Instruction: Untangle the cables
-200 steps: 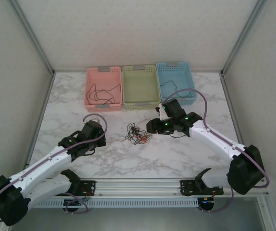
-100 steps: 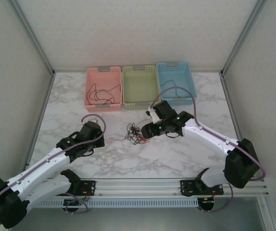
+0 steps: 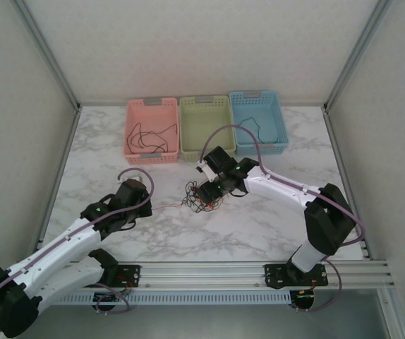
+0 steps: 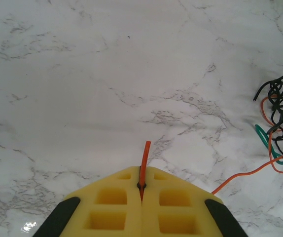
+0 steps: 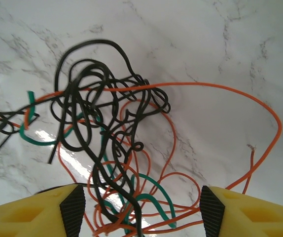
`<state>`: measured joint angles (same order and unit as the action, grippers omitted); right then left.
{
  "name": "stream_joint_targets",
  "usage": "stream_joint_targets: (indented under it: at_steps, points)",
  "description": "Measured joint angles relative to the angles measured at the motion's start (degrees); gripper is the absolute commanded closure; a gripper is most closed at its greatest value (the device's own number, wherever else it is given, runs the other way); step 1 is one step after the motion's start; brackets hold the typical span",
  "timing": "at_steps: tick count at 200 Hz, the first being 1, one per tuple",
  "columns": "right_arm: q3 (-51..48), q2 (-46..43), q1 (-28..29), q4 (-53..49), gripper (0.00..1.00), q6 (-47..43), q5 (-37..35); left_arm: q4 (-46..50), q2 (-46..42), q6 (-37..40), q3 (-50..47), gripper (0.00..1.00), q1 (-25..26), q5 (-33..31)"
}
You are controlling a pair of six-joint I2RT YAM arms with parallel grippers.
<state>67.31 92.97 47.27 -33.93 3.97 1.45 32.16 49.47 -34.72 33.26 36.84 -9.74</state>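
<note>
Since a second ago the right arm has shifted a little left near the centre of the overhead view, and the right gripper (image 3: 204, 189) now sits over the cables (image 3: 201, 200). Its jaws stand spread, with a yellow finger (image 5: 53, 207) at each lower corner of the wrist view. The knot of black, orange and green wire lies on the marble between and beyond them, and nothing is pinched yet.

The left gripper (image 4: 141, 183), left of centre overhead, is pressed together on an orange wire (image 4: 144, 157), with a short stub showing past the tips. An orange strand trails right toward the tangle and is probably the same wire.

Along the top, the pink basket (image 3: 128, 131) and the blue basket (image 3: 282, 131) each hold a loose dark wire.

The danger is a blind close. If the right jaws catch several strands at once, a pull could tighten the knot, drag the whole bundle, or slip the thin orange wire out of the left pinch.
</note>
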Motion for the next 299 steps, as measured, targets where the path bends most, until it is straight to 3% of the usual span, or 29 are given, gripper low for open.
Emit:
stream_joint_targets:
  at_steps: [42, 74, 115, 170, 204, 265, 299]
  points:
    - [0.5, 1.8, 0.0, -0.4, 0.4, -0.9, 0.1, 0.0, 0.0, 0.0, 0.0, 1.0, 0.0, 0.0]
    - [2.0, 3.8, 0.3, -0.6, 0.54, -1.8, 0.0, 0.0, 0.0, 0.0, 0.0, 1.0, 0.0, 0.0]
    - [3.8, 4.4, 1.2, -0.7, 0.82, -2.1, 0.0, 0.0, 0.0, 0.0, 0.0, 1.0, 0.0, 0.0]
    - [4.1, 4.4, 1.8, -0.6, 1.0, -1.6, 0.0, 0.0, 0.0, 0.0, 0.0, 1.0, 0.0, -0.5]
    - [4.1, 3.0, 1.8, -0.7, 1.0, -1.0, -0.2, 0.2, -0.3, -0.1, 0.0, 1.0, 0.1, -1.9]
    - [3.1, -4.9, 1.8, -0.7, 1.0, 0.1, -0.4, 4.4, -0.9, -1.8, 1.0, 1.0, 0.2, -10.0]
    - [-0.5, -6.6, 0.8, -0.7, 1.0, 1.5, -2.6, 7.3, -6.8, -3.1, 2.9, 1.0, 0.2, -13.8]
